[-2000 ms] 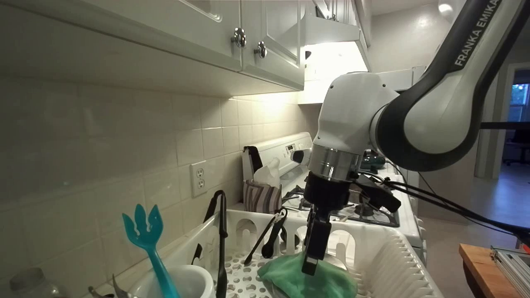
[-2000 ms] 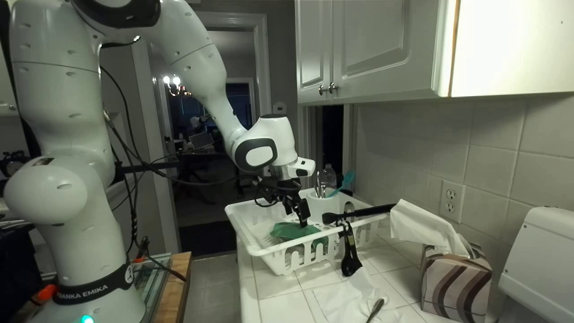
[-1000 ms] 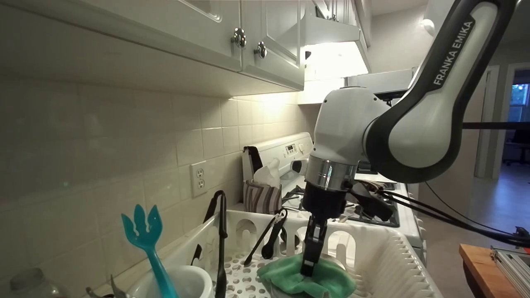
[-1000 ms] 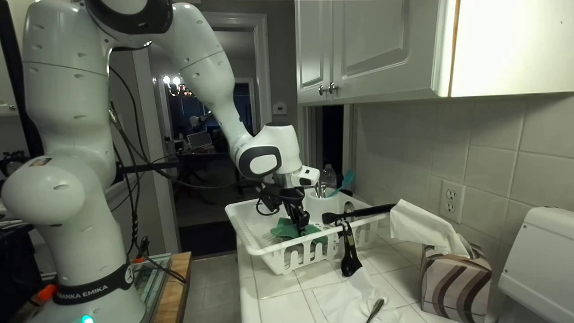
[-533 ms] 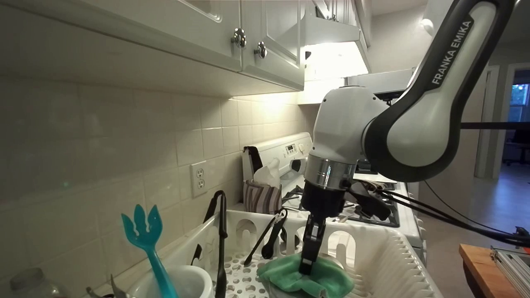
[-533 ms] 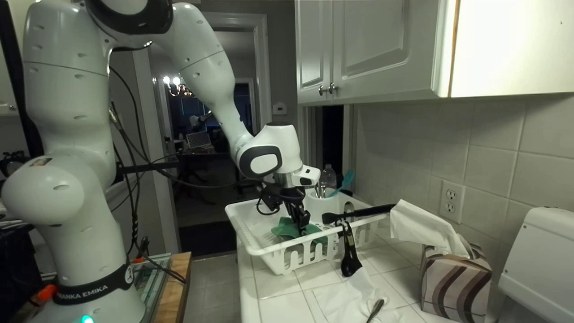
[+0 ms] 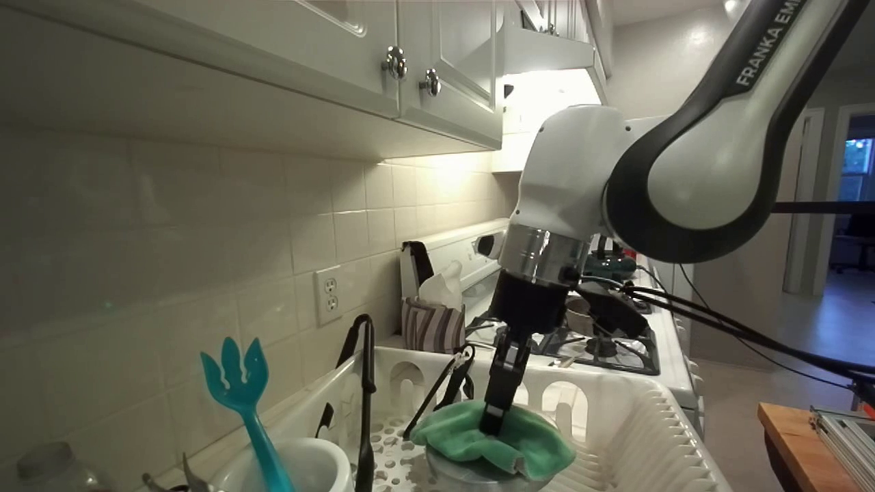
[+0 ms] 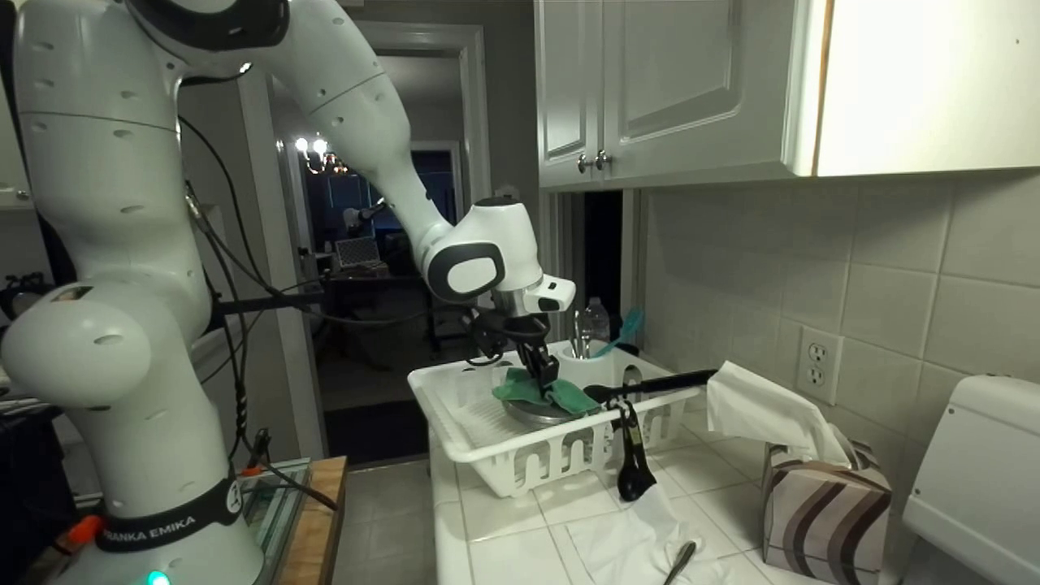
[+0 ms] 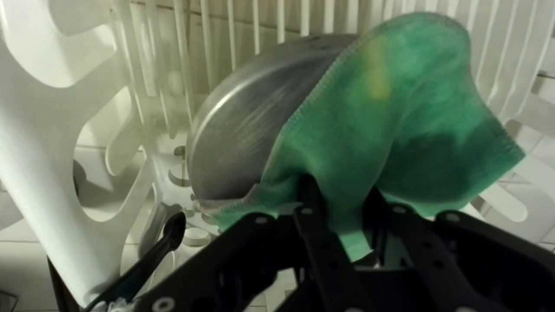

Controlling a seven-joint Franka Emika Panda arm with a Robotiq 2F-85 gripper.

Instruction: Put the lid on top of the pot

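A green cloth (image 7: 516, 441) is draped over a round metal lid (image 9: 243, 134), whose grey underside edge (image 8: 532, 414) shows beneath the cloth in an exterior view. My gripper (image 8: 543, 390) points down, shut on the lid through the bunched cloth. In the wrist view a fold of cloth fills the space between the gripper's (image 9: 340, 193) two black fingers; whatever part of the lid lies inside that fold is hidden. The lid hangs slightly tilted inside the dish rack. What looks like a small pot (image 7: 580, 318) stands on the stove, partly hidden by my wrist.
White rack walls (image 8: 508, 479) surround the lid. Black tongs (image 7: 368, 383) and a teal fork-shaped utensil (image 7: 239, 376) in a white cup (image 7: 321, 465) stand at the side. Cabinets (image 7: 448, 61) hang above the counter. A striped tissue box (image 8: 825, 516) sits between rack and stove.
Two seconds ago the gripper was above the cloth; it then went down into it and stayed there. During the last half second it has risen, bringing cloth and lid up with it.
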